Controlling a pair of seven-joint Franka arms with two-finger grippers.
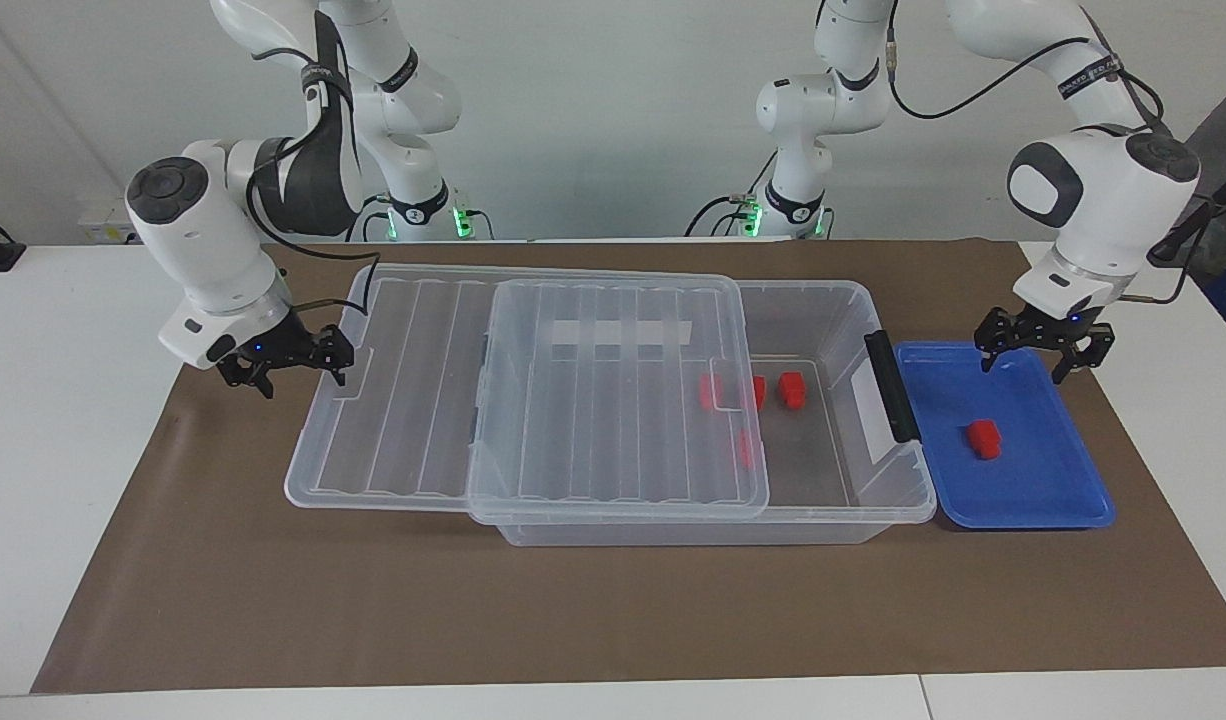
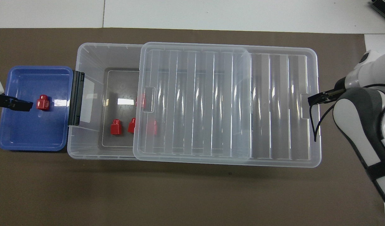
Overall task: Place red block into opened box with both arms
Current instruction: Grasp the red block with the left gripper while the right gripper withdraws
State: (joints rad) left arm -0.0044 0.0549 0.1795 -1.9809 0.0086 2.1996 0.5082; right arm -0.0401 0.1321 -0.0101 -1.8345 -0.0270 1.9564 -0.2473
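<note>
Clear ribbed plastic forms the lid [image 1: 518,400], which lies slid partway off the box [image 1: 843,330], its long axis running across the frame and overhanging toward the frame's left in the facing view. At that overhanging end the right gripper [image 1: 288,362] sits at the lid's edge tab, jaws spread. Glossy and blocky with a stub on top, the red block [image 1: 984,439] rests in the shallow blue tray [image 1: 1033,500] at the right of that frame, the left gripper [image 1: 1041,351] open above the tray's upper rim. Four similar blocks [image 2: 116,127] lie inside the box.
</note>
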